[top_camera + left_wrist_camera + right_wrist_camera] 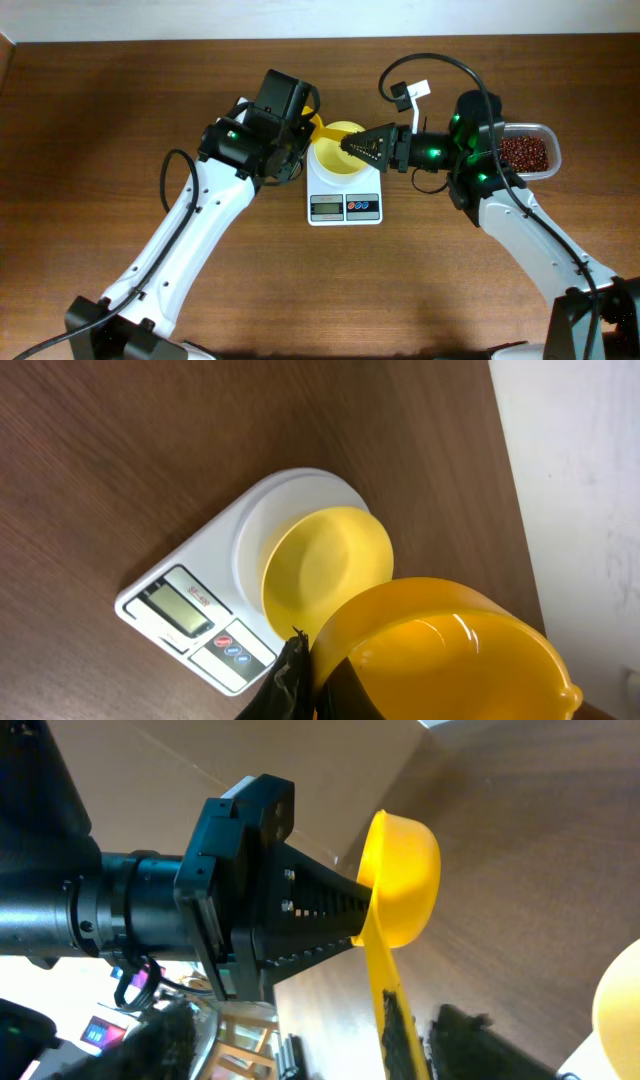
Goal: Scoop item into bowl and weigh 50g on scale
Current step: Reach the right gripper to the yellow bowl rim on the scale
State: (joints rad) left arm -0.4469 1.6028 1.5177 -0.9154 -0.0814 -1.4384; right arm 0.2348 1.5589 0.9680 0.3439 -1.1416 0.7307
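Observation:
The pale yellow bowl [335,163] [325,565] sits empty on the white scale [345,207] [190,610]. My left gripper [304,136] [305,685] is shut on the cup of a yellow scoop [316,127] [440,650] [400,870], held just left of and above the bowl. My right gripper [350,147] [422,1012] reaches in over the bowl from the right. It is open, with the scoop's handle between its fingers, against one finger and apart from the other. The beans [522,152] lie in a clear container at the right.
The clear plastic container [549,134] stands at the right edge behind my right arm. The scale's display and buttons face the table's near side. Bare wooden tabletop surrounds the scale; a white wall runs along the far edge.

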